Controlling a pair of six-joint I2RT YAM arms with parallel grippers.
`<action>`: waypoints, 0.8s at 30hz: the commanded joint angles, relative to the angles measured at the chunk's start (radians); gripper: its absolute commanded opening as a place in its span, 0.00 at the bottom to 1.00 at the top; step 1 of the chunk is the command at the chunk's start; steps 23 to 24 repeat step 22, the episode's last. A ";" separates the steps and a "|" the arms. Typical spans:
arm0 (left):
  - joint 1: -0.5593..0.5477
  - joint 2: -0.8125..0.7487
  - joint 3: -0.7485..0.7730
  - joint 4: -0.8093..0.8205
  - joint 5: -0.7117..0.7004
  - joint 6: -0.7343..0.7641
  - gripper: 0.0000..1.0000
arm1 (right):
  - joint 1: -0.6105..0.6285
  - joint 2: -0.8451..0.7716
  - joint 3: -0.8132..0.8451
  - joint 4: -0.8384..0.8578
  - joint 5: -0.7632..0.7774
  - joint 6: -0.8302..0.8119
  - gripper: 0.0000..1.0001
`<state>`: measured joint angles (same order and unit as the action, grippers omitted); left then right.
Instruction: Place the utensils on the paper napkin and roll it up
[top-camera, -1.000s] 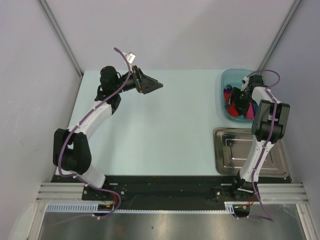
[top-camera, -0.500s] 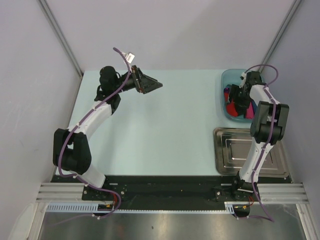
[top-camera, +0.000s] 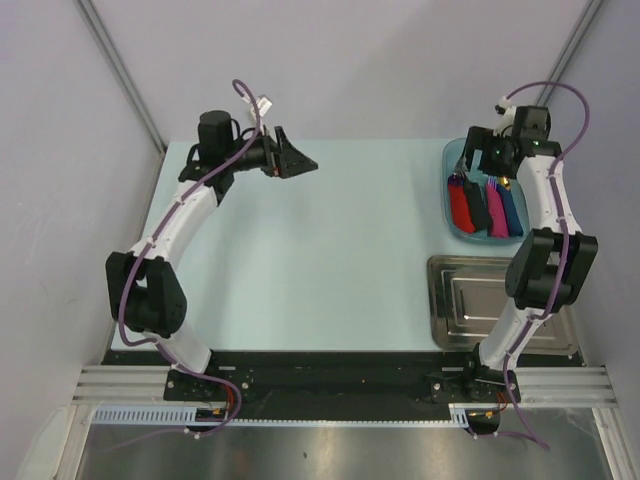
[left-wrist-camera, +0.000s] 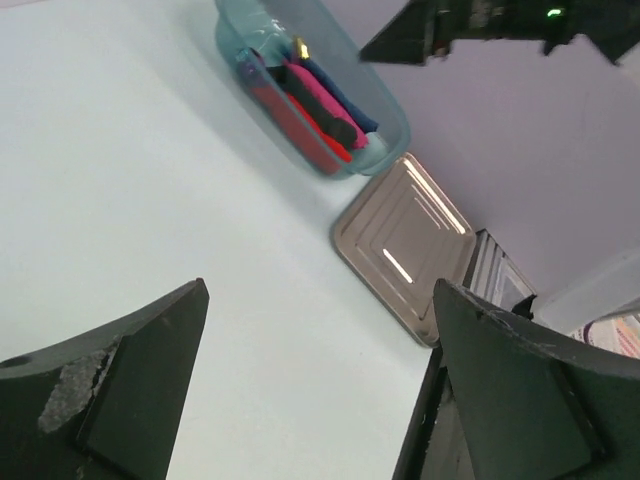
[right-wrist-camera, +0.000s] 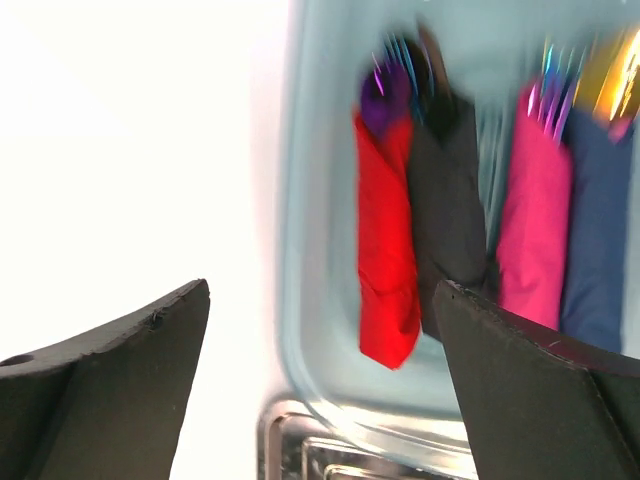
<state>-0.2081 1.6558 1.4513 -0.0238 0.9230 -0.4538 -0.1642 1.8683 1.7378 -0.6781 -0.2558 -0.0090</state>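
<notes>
a: what is sitting where, from the top view?

b: the pale counter (top-camera: 330, 250) is filling the middle. a steel tray (top-camera: 455, 300) is lying at its 4 o'clock corner, and a teal bin (top-camera: 447, 190) is sitting at 2 o'clock, just beyond the tray.

a: and the arms?

b: the left gripper (top-camera: 303, 162) is hanging over bare counter near 11 o'clock, jaws standing wide apart and gripping nothing. the right gripper (right-wrist-camera: 320, 290) is hovering above the bin, also spread wide and carrying nothing.

a: where are the utensils?

b: four napkin rolls are lying side by side in the bin: a red napkin roll (right-wrist-camera: 388, 250), then a black roll (right-wrist-camera: 445, 220), a pink roll (right-wrist-camera: 535, 220) and a blue roll (right-wrist-camera: 595, 240). a purple utensil head (right-wrist-camera: 383, 100) is poking from the red roll's 12 o'clock end. the wrist view is blurring a little, but i can still pick out the blue one.
</notes>
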 joint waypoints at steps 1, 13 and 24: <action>0.021 -0.001 0.139 -0.345 -0.061 0.223 1.00 | 0.037 -0.093 0.084 -0.021 -0.121 -0.016 1.00; 0.035 -0.126 0.039 -0.616 -0.503 0.400 1.00 | 0.293 -0.377 -0.349 0.127 -0.177 0.073 1.00; 0.013 -0.294 -0.230 -0.542 -0.660 0.443 1.00 | 0.407 -0.593 -0.603 0.178 -0.119 0.035 1.00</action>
